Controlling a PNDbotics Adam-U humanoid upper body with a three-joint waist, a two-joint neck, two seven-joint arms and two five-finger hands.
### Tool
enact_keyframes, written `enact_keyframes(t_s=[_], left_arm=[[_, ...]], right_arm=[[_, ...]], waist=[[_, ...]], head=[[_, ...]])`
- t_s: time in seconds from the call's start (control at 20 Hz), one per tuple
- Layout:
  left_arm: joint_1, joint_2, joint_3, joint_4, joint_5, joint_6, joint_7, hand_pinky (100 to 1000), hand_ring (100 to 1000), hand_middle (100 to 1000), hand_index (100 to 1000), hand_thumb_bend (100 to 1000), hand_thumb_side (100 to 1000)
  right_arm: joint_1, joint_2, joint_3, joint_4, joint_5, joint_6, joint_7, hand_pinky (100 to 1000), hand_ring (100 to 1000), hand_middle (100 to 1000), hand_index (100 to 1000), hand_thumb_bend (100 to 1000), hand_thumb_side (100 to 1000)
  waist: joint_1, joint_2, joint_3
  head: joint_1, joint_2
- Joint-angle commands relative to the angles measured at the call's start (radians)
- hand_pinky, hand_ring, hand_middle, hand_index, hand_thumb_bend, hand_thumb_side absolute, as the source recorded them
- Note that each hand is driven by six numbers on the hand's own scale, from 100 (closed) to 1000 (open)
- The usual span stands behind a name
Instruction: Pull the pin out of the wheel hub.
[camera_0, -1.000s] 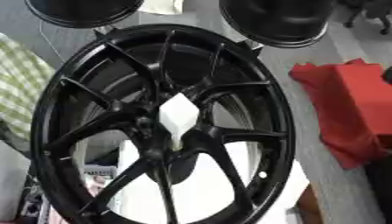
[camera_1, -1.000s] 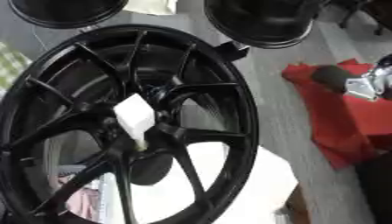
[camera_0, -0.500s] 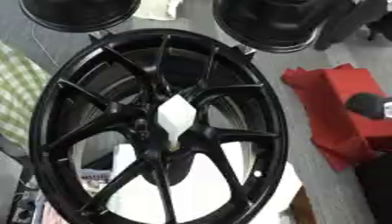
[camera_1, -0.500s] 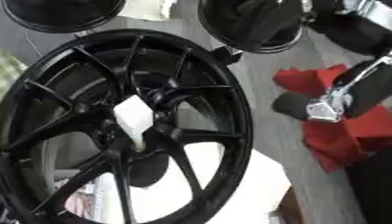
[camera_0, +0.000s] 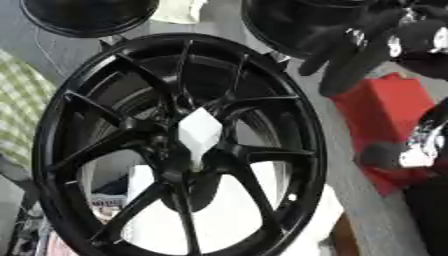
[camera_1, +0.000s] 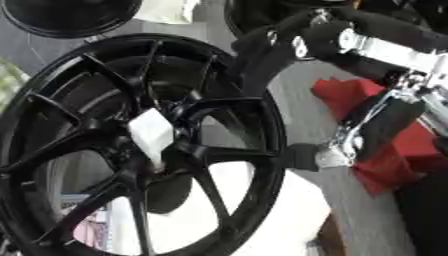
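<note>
A large black spoked wheel fills most of both views. A white, angular pin sticks out of its hub in the middle. My right hand comes in from the upper right, black with silver joints. Its fingers are stretched out over the wheel's upper right rim, and another dark part of it hangs by the rim's right side. It is open, holds nothing, and is clear of the pin. My left hand shows in no view.
A red cloth lies right of the wheel. Two more black wheels stand at the top, with a pale object between them. A green checked cloth is at the left, and a white surface shows under the spokes.
My right hand has come in from the right edge and moved left and down, now reaching over the wheel's rim. The wheel and pin have stayed put.
</note>
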Motion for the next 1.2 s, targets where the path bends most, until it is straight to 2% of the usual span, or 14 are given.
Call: enact_keyframes(t_s=[0.05,0.3,0.45,0.5,0.85,1.0,1.2], left_arm=[[-0.001,0.027,0.010,-0.020,-0.007,0.001,0.001,684,687,548,674,100,734],[0.004,0.028,0.011,-0.020,-0.010,0.001,0.001,683,687,547,674,100,735],[0.007,0.030,0.013,-0.020,-0.011,0.001,0.002,684,688,548,675,100,735],[0.008,0.030,0.013,-0.020,-0.012,0.002,0.003,684,688,548,674,100,735],[0.022,0.030,0.026,-0.020,-0.018,0.007,0.016,683,689,547,674,100,737],[0.035,0.032,0.040,-0.020,-0.025,0.011,0.031,683,689,547,674,100,739],[0.055,0.033,0.065,-0.020,-0.038,0.017,0.059,684,690,547,674,100,740]], right_arm=[[-0.024,0.003,0.015,-0.012,0.021,-0.007,0.011,931,818,662,763,398,173],[-0.036,0.023,0.041,-0.012,0.043,-0.008,0.043,937,830,679,775,410,169],[-0.043,0.035,0.049,-0.012,0.067,0.022,0.056,944,843,697,794,444,153],[-0.048,0.040,0.053,-0.012,0.082,0.037,0.060,946,849,705,803,456,134],[-0.075,0.075,0.077,-0.012,0.238,0.175,0.048,951,865,736,823,486,158],[-0.087,0.092,0.095,-0.012,0.315,0.230,0.046,949,867,741,826,484,160],[-0.112,0.121,0.109,-0.012,0.376,0.288,0.058,945,866,745,826,459,167]], waist=[[0.003,-0.021,-0.002],[0.001,-0.020,-0.004],[0.001,-0.020,-0.005],[0.000,-0.020,-0.005],[-0.003,-0.022,-0.012],[-0.004,-0.025,-0.019],[-0.007,-0.031,-0.032]], head=[[0.005,-0.003],[0.016,0.001],[0.018,0.006],[0.018,0.008],[0.024,0.018],[0.033,0.023],[0.047,0.033]])
